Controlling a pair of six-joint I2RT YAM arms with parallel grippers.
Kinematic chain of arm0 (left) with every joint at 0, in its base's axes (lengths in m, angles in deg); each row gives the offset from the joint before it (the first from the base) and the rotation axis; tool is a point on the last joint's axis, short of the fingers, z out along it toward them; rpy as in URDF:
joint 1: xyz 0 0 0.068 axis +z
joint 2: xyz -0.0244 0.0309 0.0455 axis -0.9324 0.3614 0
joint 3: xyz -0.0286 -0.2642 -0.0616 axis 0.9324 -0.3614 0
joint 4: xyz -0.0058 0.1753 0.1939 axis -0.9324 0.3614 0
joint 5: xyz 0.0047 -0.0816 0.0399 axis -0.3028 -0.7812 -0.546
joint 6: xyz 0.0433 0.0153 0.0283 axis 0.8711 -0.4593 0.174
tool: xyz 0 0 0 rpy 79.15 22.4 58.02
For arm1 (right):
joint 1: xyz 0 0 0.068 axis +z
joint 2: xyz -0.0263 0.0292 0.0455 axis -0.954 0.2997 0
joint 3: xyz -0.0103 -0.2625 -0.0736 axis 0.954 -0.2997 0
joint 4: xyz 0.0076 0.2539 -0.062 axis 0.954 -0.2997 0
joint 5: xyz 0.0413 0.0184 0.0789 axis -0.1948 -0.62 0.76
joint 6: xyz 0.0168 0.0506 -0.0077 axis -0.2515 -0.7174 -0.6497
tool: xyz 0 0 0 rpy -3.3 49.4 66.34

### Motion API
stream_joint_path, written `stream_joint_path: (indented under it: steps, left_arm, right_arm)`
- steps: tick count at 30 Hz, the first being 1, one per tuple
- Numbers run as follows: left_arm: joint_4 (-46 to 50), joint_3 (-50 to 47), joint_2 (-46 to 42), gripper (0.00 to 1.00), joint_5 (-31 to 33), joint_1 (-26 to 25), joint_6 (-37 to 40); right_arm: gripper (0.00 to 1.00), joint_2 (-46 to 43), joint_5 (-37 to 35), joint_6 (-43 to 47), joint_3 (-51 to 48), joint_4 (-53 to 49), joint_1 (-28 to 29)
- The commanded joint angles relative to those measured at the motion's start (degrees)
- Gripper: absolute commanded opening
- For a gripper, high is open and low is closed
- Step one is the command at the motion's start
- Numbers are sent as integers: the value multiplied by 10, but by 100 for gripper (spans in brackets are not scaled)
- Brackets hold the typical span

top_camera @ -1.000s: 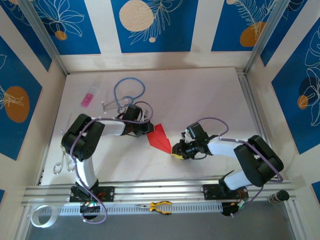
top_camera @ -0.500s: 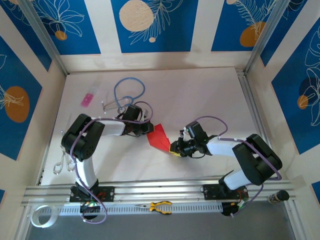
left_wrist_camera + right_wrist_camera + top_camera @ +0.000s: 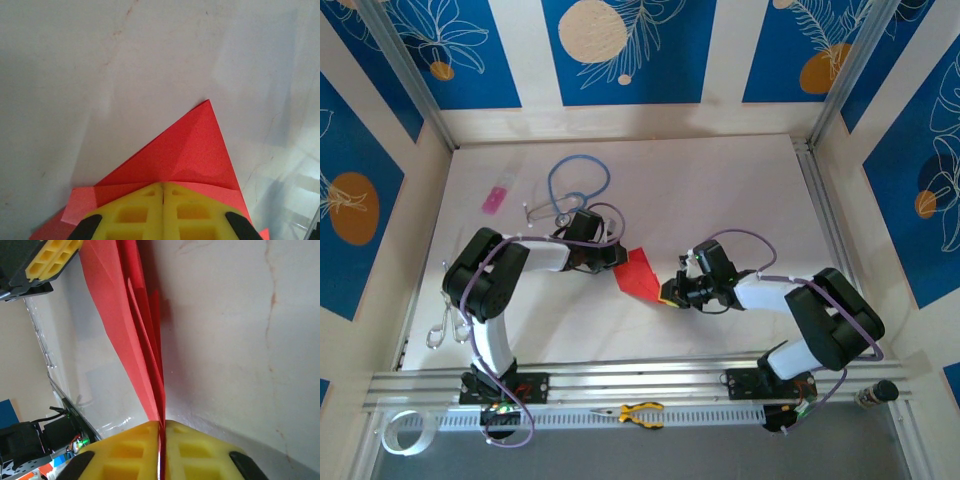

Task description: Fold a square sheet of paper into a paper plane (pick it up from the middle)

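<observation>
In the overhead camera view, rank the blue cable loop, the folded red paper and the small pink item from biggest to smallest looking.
1. blue cable loop: widest outline, though only thin cable.
2. folded red paper: somewhat smaller, and partly covered.
3. pink item: clearly smallest.

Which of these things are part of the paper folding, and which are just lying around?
Part of the job:
- folded red paper
- left pincer and right pincer, both pinching it

Just lying about:
- small pink item
- blue cable loop
- yellow-handled pliers
- tape roll
</observation>
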Motion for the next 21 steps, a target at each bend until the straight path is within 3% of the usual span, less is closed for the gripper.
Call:
stream_joint_path:
  steps: [1,7,12,21]
  left_arm:
    - [22,-18,-16,15,-2,7,-5]
    - [20,-28,-90,34,1,7,3]
    - [44,-38,-167,38,32,7,29]
    - [97,-82,-331,45,140,7,97]
  right_arm:
    - [8,-7,12,7,-11,-4,-5]
    - [5,-49,-8,50,4,-74,-9]
    - [4,-115,-61,96,27,-160,-8]
    - [4,-241,-235,219,106,-344,8]
